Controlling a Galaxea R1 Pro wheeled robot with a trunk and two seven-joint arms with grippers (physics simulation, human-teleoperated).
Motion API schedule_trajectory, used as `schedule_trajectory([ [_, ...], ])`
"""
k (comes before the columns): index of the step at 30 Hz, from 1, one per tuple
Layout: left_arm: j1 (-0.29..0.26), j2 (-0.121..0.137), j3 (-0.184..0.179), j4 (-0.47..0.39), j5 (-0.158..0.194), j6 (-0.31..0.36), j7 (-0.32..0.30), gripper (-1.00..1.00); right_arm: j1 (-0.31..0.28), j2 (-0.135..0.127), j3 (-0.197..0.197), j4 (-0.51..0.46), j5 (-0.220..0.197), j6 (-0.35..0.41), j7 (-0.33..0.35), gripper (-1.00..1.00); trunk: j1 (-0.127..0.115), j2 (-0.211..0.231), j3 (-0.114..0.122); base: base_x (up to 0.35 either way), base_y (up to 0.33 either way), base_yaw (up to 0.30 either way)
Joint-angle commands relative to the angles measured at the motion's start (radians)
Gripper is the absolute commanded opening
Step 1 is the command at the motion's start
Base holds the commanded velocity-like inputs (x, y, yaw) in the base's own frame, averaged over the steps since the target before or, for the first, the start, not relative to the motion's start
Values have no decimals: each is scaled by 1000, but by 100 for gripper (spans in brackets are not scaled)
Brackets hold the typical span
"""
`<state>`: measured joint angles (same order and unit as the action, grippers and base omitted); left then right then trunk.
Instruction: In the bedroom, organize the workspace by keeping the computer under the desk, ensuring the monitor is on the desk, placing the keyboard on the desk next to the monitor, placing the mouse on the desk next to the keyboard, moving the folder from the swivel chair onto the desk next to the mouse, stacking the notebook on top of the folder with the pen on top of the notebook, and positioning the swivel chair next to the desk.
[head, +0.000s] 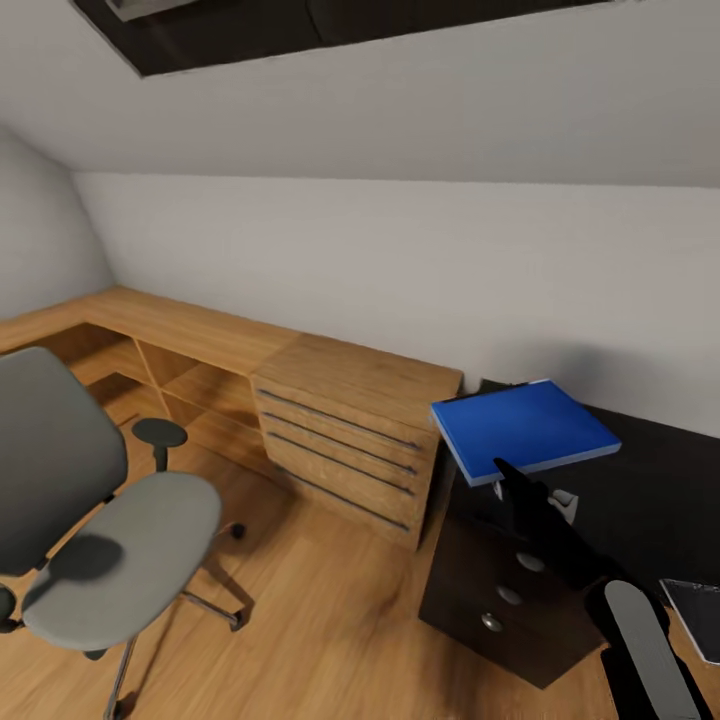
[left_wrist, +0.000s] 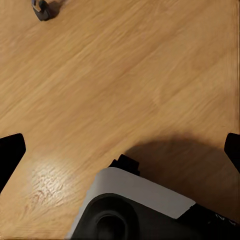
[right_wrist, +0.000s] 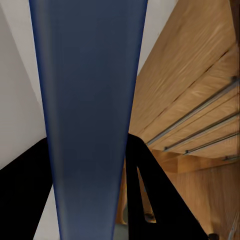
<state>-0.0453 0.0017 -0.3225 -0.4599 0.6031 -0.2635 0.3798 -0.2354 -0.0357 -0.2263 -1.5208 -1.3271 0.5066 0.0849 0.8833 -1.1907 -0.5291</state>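
Got the folder pinched flat in my right gripper, held up over the left end of the black desk, just right of the wood drawer unit. I'd keep it level, carry it further right over the top, and lower it gently before letting go. Left gripper hangs spread apart over bare floor. No labels or writing anywhere I can read.

We are seeing our right arm showing black with a pale grey oval panel, and black fingers.
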Motion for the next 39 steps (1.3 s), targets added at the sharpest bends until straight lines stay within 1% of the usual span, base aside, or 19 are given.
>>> schedule_trajectory([
  [1, -1, -1, -9, 5, 7, -10, 7, 100, -1, 0, -2, 0, -3, 6, 1, -100, -4, 7, 2, 0, 0, -298],
  [2, -1, 2, -8, 7, 6, -22, 7, 100, -1, -1, -2, 0, -3, 6, 1, -100, -8, 14, 5, 0, 0, -298],
  [5, -1, 5, -7, 8, 6, -69, 8, 100, -1, -1, -4, 4, -2, 6, -18, -100, -8, 14, 5, 0, 0, -298],
  [8, -1, 7, -7, 9, 6, -97, 8, 100, -1, -1, -14, 5, -1, 6, -40, -100, -8, 14, 5, 0, 0, -298],
  [9, -1, 7, -6, 10, 7, -110, 8, 100, 0, -1, -23, 8, -1, 5, -65, -100, -8, 14, 5, 0, 0, -266],
  [11, -1, 7, -6, 11, 7, -118, 8, 100, 0, 0, -31, 10, -3, 5, -88, -100, -8, 14, 5, 0, 0, -172],
  [16, -1, 6, -6, 12, 7, -123, 8, 100, 0, -4, -35, 11, -7, 5, -103, -100, -8, 14, 5, 0, 0, -32],
  [17, -1, 6, -6, 12, 7, -123, 8, 100, -1, -17, -36, 11, -8, 6, -105, -100, -8, 14, 5, 0, 0, -4],
  [19, -1, 6, -6, 12, 7, -123, 8, 100, 0, -25, -36, 11, -8, 6, -106, -100, -8, 14, 5, 0, 0, -2],
  [24, -1, 6, -6, 12, 7, -123, 8, 100, 0, -25, -44, 12, -6, 3, -109, -100, -8, 14, 5, 0, 0, -84],
  [27, -1, 5, -7, 12, 7, -123, 8, 100, 0, -26, -61, 16, -6, -3, -110, -100, -8, 14, 5, 0, 0, -237],
  [30, -1, 5, -7, 12, 7, -123, 8, 100, -1, -29, -76, 51, -6, -18, -110, -100, -8, 14, 5, 0, 0, -256],
  [33, -1, 5, -7, 12, 7, -123, 7, 100, -2, -32, -86, 93, -5, -57, -109, -100, -8, 14, 5, 0, 0, -262],
  [35, -1, 5, -7, 12, 7, -123, 7, 100, -4, -42, -93, 132, -5, -106, -109, -100, -8, 14, 5, 0, 0, -264],
  [36, -1, 5, -7, 12, 7, -123, 7, 100, -5, -48, -94, 142, -5, -118, -109, -100, -8, 14, 5, 0, 0, -264],
  [39, -1, 4, -7, 12, 7, -123, 7, 100, -9, -86, -97, 196, -6, -163, -109, -100, -8, 14, 5, 0, 0, -265],
])
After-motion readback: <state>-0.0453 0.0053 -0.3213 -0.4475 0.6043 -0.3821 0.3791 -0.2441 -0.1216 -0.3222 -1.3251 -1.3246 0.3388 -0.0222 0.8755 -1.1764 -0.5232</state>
